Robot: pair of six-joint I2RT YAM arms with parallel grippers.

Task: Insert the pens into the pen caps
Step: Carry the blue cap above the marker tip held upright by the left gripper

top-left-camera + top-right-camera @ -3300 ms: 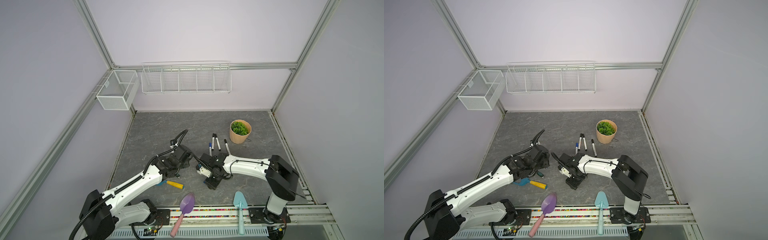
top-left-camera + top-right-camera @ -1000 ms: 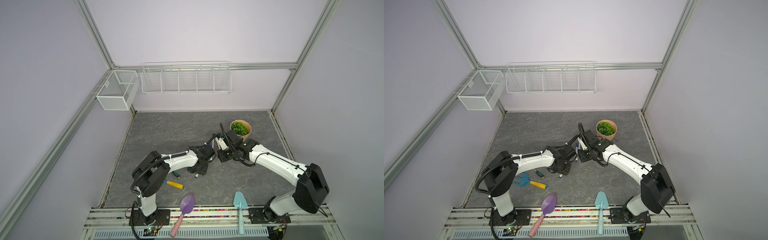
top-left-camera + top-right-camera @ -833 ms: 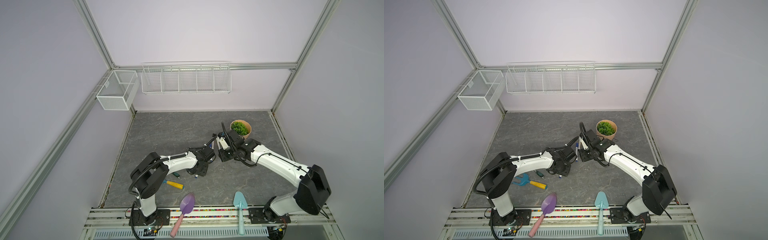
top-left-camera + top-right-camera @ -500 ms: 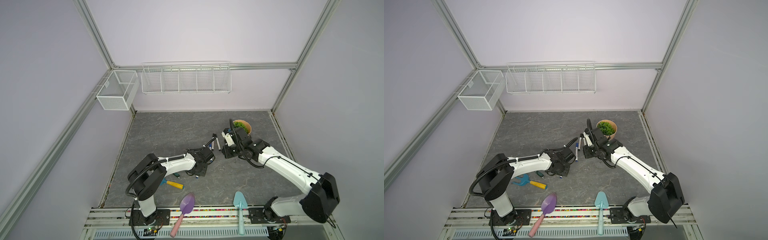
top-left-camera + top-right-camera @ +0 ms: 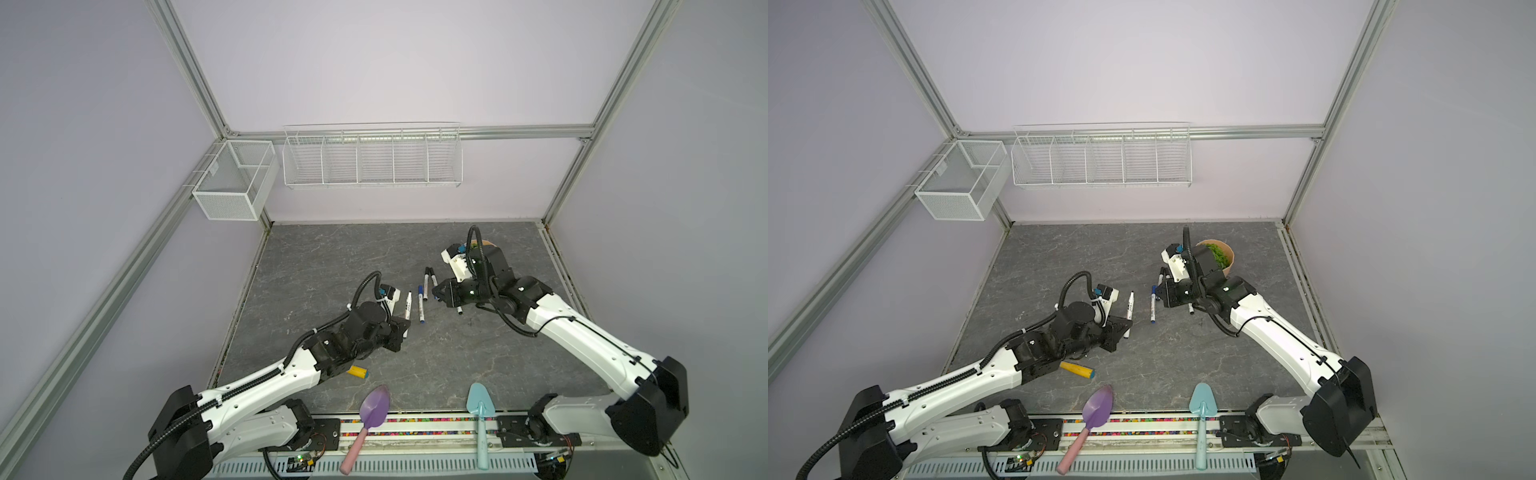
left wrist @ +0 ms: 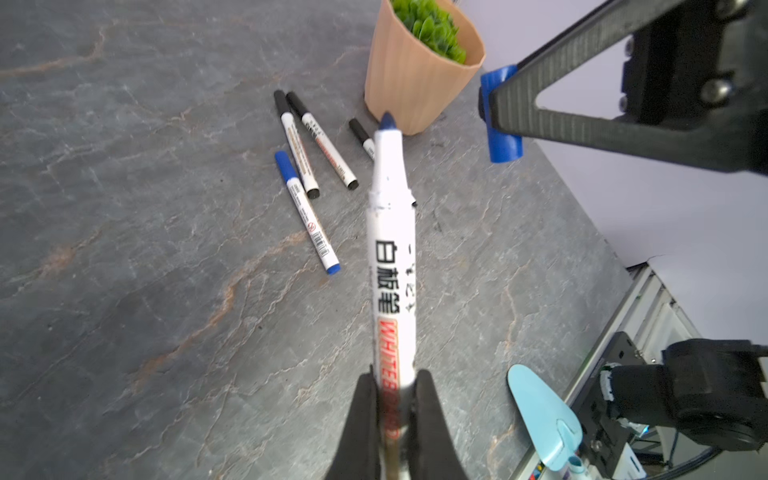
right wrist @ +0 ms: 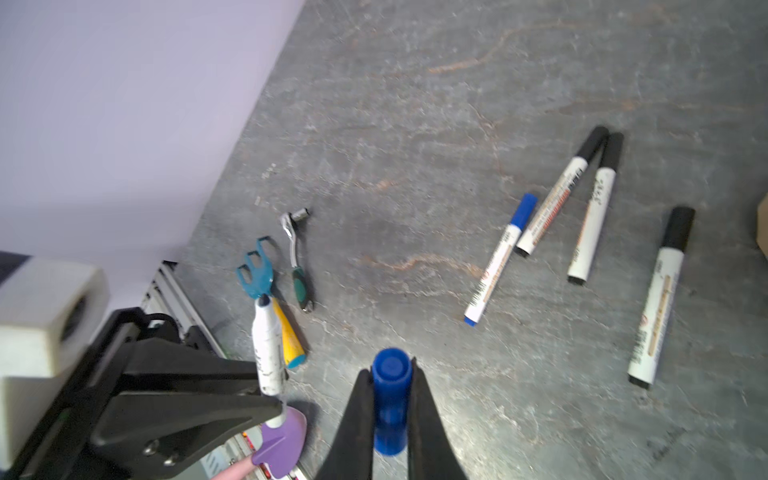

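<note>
Having just been shut, the left claw (image 6: pixel 395 376) is clamped on an uncapped blue pen (image 6: pixel 392 257); a blue cap (image 7: pixel 388 415) is pinched in the closed right claw (image 7: pixel 390 374), so insertion is judged possible.

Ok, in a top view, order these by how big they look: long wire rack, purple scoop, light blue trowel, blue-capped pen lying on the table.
1. long wire rack
2. purple scoop and light blue trowel: they look alike, so not ranked
3. blue-capped pen, though it lies farther from the camera
</note>
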